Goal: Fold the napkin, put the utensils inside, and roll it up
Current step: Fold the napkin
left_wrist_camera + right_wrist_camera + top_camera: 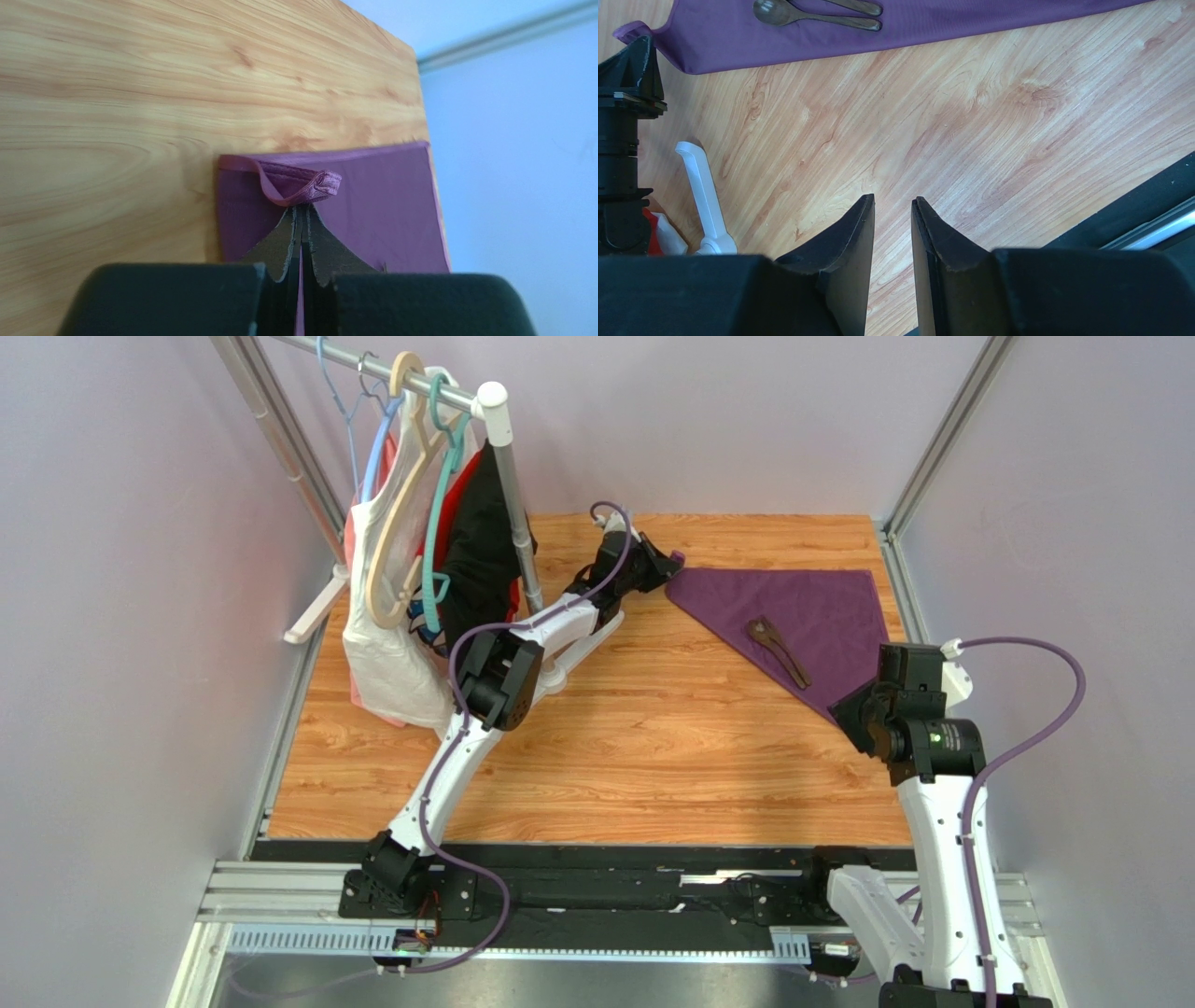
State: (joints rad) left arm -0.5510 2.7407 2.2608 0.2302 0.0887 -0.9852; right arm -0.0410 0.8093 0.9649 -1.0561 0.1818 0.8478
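Napkin [807, 602] lay folded triangular at the table's [631, 756] far right, utensils [776, 650] atop, one corner pinched in the left gripper [302, 217]. Right gripper [892, 210] hung slightly parted, empty; a sharp tug could have scattered the utensils.

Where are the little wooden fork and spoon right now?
In the top external view, the small dark brown wooden fork and spoon lie side by side on the triangular purple cloth napkin, near its diagonal edge, at the wooden table's far right.
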